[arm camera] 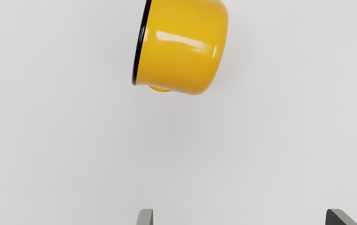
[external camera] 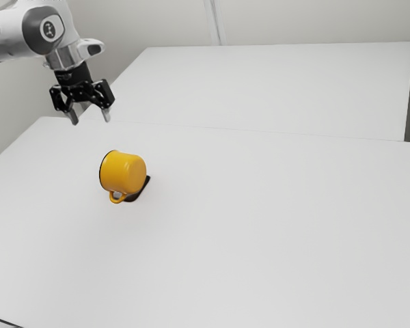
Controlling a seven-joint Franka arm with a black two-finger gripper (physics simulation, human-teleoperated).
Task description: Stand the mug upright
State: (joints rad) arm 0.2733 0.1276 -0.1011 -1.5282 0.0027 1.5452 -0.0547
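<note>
Below and well apart from the wide-spread gripper (external camera: 90, 118), the yellow mug (external camera: 125, 172) lies on its side.

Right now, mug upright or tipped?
Tipped: the mug lies on its side, black rim facing sideways, toward the exterior view's left.

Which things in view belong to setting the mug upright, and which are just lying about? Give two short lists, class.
Belongs to the job:
- yellow mug, lying on its side
- claw, open, holding nothing

Just lying about, as far as one can judge:
- dark patch beside the mug, object or shadow unclear
- thin dark line at the exterior view's lower left, unidentified
</note>
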